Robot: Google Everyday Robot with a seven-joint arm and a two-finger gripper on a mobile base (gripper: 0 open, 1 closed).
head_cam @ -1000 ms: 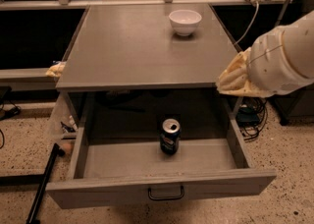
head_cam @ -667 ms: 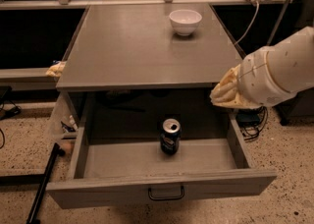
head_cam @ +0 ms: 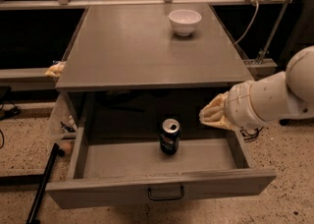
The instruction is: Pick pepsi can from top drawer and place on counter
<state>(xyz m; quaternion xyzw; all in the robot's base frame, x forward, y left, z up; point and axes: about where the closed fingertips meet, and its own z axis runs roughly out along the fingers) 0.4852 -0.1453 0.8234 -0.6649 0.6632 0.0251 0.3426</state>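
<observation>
Gripper (head_cam: 212,115) is hanging just above the drawer (head_cam: 122,188), over its side wall on the camera's right and toward the back. It's wrapped in a tan cover, and honestly I can't tell whether it's open or closed. It isn't holding anything though, and the fat white arm (head_cam: 274,95) comes in from outside the drawer on that same side.

The pepsi can (head_cam: 170,136) stands upright in the middle of the drawer, a bit toward the front. It's apart from the gripper and touching none of the drawer walls.

Progress-wise: the drawer is pulled all the way out, so access is sorted. I'd call this the reach-in step. The grab, the lift and the set-down on the counter (head_cam: 137,46) above the drawer are all left to do.

Room to move looks decent. The can has bare drawer floor all round it. The tight spots are the drawer's side wall under the gripper and the counter's front edge right above the back of the drawer, so the lift probably wants to come forward before going up. Up top, only a white bowl (head_cam: 185,21) sits far behind the drawer.
</observation>
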